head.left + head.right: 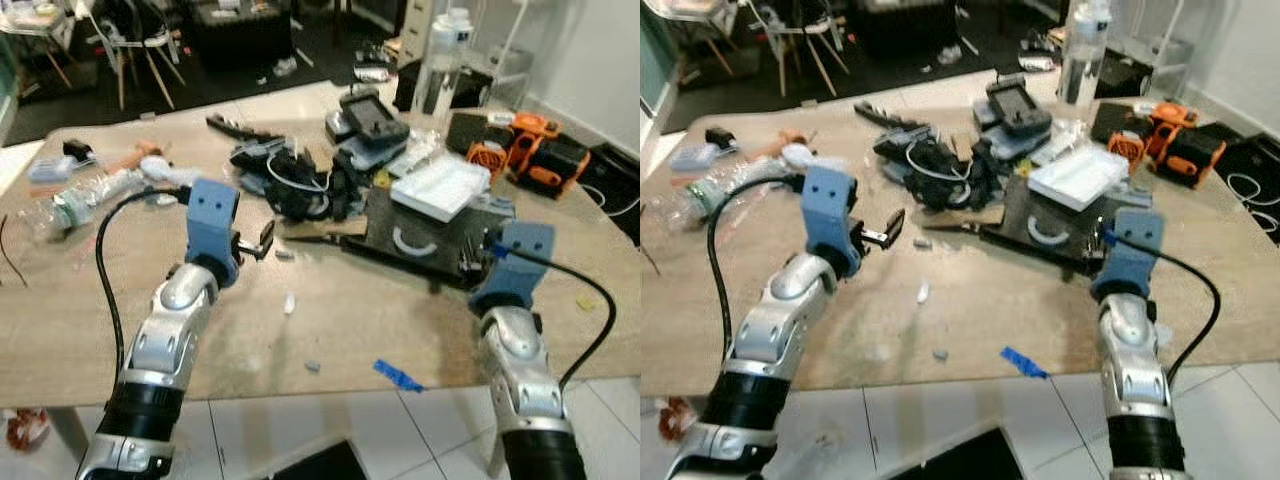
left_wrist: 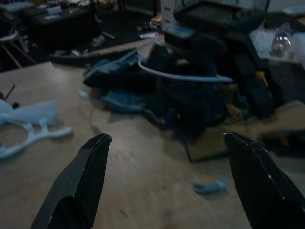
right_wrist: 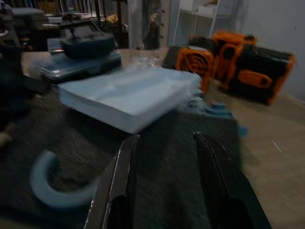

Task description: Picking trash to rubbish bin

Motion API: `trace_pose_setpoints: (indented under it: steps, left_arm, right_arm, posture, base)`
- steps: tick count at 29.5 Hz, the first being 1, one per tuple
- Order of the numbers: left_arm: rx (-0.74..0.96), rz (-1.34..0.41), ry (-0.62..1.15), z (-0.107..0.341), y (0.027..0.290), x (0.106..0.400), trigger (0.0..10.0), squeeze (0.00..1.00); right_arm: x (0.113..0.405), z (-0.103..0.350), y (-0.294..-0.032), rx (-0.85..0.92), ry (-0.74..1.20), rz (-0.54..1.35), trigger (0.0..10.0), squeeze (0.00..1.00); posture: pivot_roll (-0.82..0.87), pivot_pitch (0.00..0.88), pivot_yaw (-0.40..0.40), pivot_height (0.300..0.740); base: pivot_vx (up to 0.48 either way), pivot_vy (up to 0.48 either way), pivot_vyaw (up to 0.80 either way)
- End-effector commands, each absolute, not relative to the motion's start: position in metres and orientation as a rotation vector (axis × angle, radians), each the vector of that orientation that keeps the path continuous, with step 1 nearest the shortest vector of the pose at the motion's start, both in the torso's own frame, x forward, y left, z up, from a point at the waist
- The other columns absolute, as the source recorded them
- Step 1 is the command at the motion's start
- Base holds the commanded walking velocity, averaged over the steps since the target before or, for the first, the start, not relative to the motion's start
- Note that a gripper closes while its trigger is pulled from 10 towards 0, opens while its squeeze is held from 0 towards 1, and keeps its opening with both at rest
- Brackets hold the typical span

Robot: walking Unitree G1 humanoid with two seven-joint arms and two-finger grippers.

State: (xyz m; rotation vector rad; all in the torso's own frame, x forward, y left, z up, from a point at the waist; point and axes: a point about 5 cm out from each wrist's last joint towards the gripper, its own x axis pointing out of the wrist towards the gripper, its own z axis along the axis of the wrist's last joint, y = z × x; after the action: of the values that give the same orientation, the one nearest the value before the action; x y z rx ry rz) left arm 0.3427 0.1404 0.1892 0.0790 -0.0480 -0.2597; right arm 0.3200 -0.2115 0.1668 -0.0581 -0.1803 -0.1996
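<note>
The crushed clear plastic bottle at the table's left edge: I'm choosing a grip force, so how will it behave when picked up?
The crushed plastic bottle looks empty and crumpled, so probably very light and likely to buckle further under a squeeze. Its flattened shape suggests it won't roll. The smooth plastic may slip between the left gripper fingers.

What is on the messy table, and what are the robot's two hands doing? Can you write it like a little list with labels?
place: wooden table crowded with clutter
left gripper: open, above the table, aimed at a dark tangled pile
right gripper: open, fingers narrowly apart, over a dark flat board
on the board: white flat box, pale curved piece
small scraps: blue tape, white bits
far side: crumpled plastic bottle, orange tools
bin: cannot tell where
</note>
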Motion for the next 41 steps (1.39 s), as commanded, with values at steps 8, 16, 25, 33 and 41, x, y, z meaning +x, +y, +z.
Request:
trace_pose_setpoints:
  steps: [8, 16, 25, 33, 41]
  left_arm:
    - [0.101, -0.236, -0.018, 0.182, 0.147, 0.343, 10.0, 0.00]
    - [0.115, -0.269, -0.021, 0.181, 0.146, 0.340, 10.0, 0.00]
    - [0.135, -0.460, -0.027, 0.185, 0.133, 0.332, 10.0, 0.00]
    - [0.131, -0.489, -0.045, 0.189, 0.131, 0.330, 10.0, 0.00]
    - [0.127, -0.498, -0.052, 0.193, 0.130, 0.332, 10.0, 0.00]
  right_arm:
    - [0.319, 0.163, -0.203, -0.038, -0.151, -0.151, 10.0, 0.00]
    - [0.315, 0.157, -0.196, -0.086, -0.105, -0.082, 10.0, 0.00]
    - [0.311, 0.154, -0.196, -0.193, -0.038, 0.058, 10.0, 1.00]
    - [0.307, 0.167, -0.199, -0.326, -0.104, 0.122, 10.0, 1.00]
    - [0.314, 0.164, -0.214, -0.341, -0.149, 0.213, 10.0, 0.00]
  posture:
    - [-0.02, 0.109, 0.065, 0.740]
    - [-0.01, 0.118, 0.070, 0.740]
    - [-0.02, 0.127, 0.076, 0.740]
    - [-0.02, 0.133, 0.080, 0.740]
    - [-0.02, 0.151, 0.097, 0.740]
  base:
    - [0.122, 0.000, 0.00]
    - [0.000, 0.000, 0.00]
    - [0.000, 0.000, 0.00]
    - [0.000, 0.000, 0.00]
    - [0.000, 0.000, 0.00]
